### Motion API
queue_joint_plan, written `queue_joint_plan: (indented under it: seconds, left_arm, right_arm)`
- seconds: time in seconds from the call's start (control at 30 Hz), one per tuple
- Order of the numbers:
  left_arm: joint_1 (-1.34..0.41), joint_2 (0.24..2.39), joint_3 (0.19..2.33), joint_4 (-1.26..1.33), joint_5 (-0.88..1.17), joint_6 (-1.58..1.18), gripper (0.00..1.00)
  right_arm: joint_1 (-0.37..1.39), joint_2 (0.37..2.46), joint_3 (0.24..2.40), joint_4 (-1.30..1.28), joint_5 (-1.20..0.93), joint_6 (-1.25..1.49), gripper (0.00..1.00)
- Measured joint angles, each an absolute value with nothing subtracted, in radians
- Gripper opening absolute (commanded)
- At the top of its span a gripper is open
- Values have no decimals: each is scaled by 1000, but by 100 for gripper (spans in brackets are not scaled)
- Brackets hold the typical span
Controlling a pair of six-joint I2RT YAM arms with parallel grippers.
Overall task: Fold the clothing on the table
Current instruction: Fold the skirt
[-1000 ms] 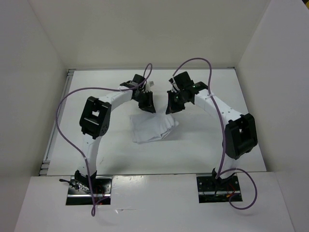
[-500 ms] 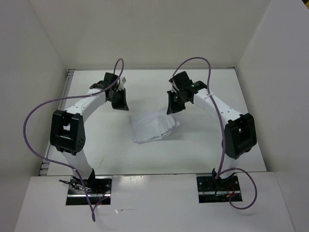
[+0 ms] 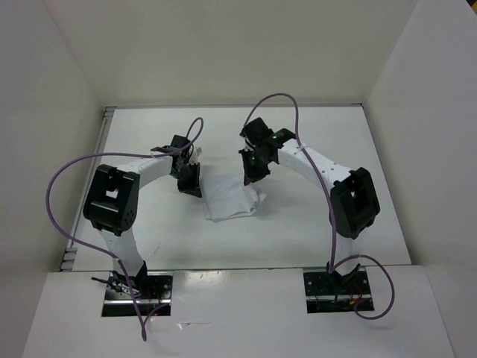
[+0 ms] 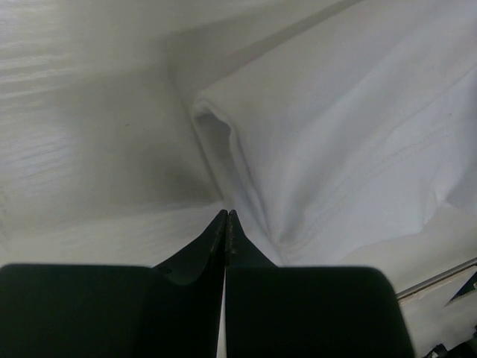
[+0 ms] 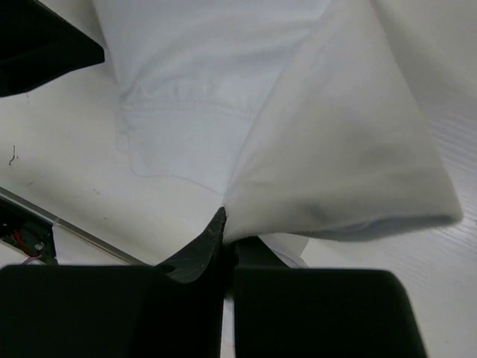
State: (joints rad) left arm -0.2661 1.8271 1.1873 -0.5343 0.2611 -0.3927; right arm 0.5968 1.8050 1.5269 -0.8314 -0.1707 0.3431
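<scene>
Where the table [image 3: 141,134] shows bare on every side of it, the clothing [image 3: 231,200] lies near the middle, between the two arms. It is folded into a rough rectangle of several layers.

The left gripper [image 3: 194,186] is low at the cloth's left edge. In its wrist view its fingers [image 4: 197,250] are pressed together tip to tip, right against a rounded fold of the cloth. No fabric shows between the tips, and whether they pinch any cannot be told.

The right gripper [image 3: 250,176] is at the cloth's far right corner. Its fingers [image 5: 195,253] are clamped on a fold of the clothing. The fabric comes out from the tips and swells into a thick, rounded flap, raised above the flatter layers beneath it. A stitched hem [image 5: 179,104] runs across that lower layer, and the left gripper's black body shows at the top left corner of the right wrist view, just beside the cloth.

Both arms arch inward from their bases at the near edge, each trailing a purple cable [image 3: 63,179]. White walls [image 3: 223,52] stand at the table's far side and at both ends.
</scene>
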Motion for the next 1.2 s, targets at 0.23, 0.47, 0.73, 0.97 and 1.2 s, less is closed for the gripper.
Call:
queue_joint_plan:
  seconds: [0.23,0.47,0.73,0.97,1.2]
  left_arm:
    - [-278,1857,1150,-495,321,-395,2]
    - [-286,1860,1144,-470,338,-395,2]
    - [-286,1863,1143,-463,349,-395,2]
    - [-286,1864,1143,-463,354,-395,2]
    - [-286,1864,1143,-463,354,-394,2]
  right_arm:
    - [670,1894,1597,-834,-164,357,0]
    - [736,1974,1704,-842,-161,363,1]
    - [774,2082,1797,-853,-161,366,4]
    - [780,2159,1827,-851,-184,373,24]
    - [780,2170,1833,-821,-339,352,45]
